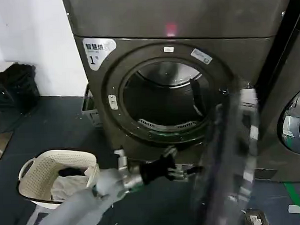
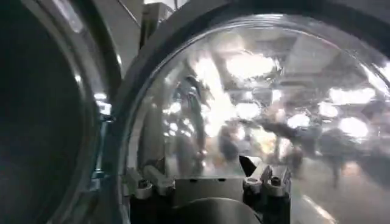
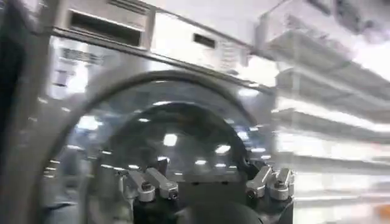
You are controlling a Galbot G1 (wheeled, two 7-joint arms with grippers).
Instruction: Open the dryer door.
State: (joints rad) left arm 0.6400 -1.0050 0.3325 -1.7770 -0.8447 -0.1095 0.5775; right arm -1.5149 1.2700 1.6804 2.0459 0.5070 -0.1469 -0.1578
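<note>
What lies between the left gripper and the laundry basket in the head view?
Only the left gripper's own arm and bare dark floor lie before the laundry basket, seen in the head view.

A white laundry basket [image 1: 48,170] holding clothes sits on the dark floor [image 1: 52,126].

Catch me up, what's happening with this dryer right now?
The grey-brown dryer marked "1" has its round chrome-ringed glass door swung well open on its right-hand side, exposing the dark drum. The left gripper is stretched forward below the opening, beside the door's edge. A white lattice laundry basket with clothes sits on the floor to the left. The door looks essentially open.
</note>
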